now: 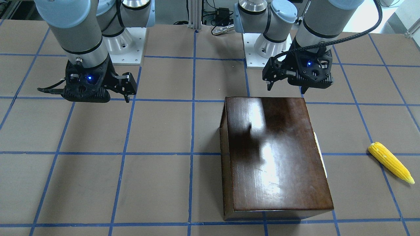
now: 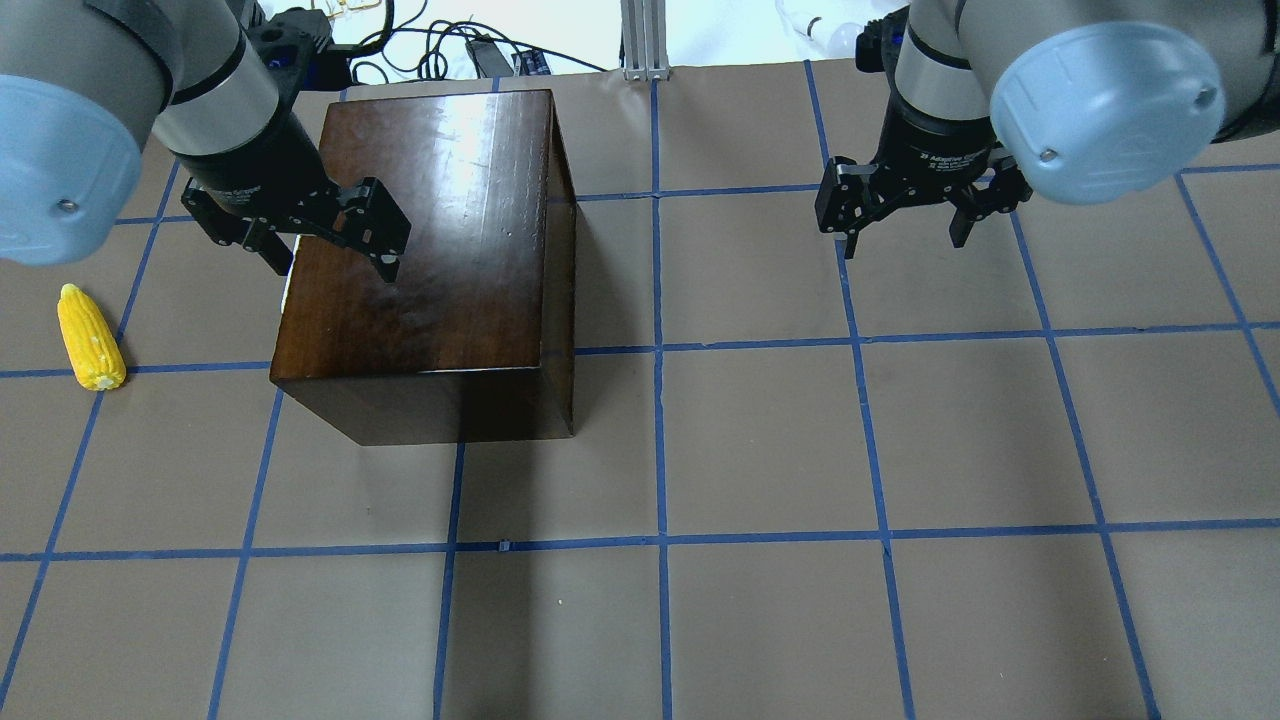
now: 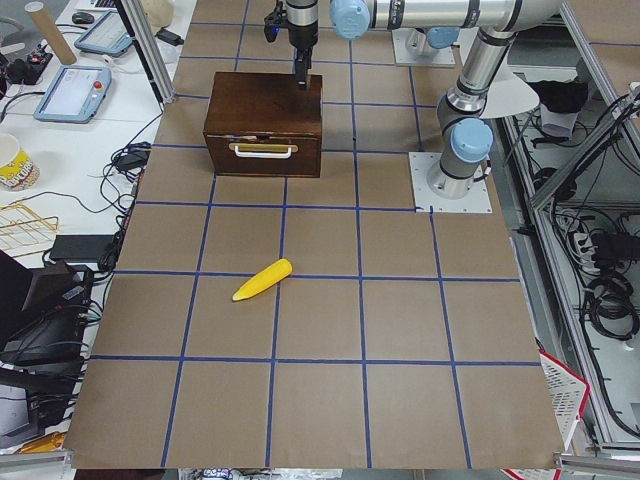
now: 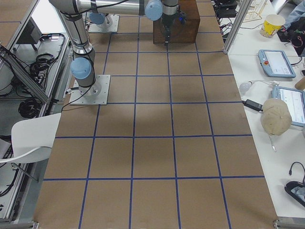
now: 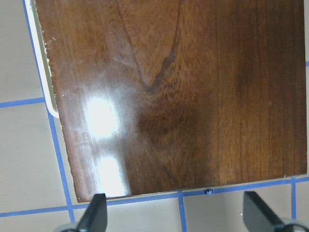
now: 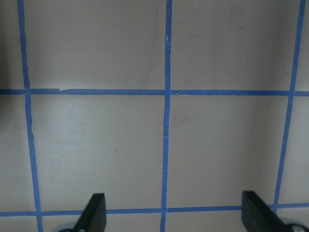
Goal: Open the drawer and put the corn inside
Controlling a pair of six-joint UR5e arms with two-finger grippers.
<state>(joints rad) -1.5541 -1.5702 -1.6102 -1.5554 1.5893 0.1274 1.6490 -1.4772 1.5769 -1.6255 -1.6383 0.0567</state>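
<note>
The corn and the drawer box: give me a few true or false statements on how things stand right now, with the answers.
1. The drawer is pulled out. False: it sits shut in the box.
2. The corn lies on the table, apart from the box. True.
3. The left gripper holds the corn. False: it is open and empty, above the box top.
4. The right gripper is open over the table, holding nothing. True.

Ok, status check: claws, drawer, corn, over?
Both open, empty: left claw above the box, right claw over bare table. Drawer shut. Corn on table facing it, nothing between.
</note>
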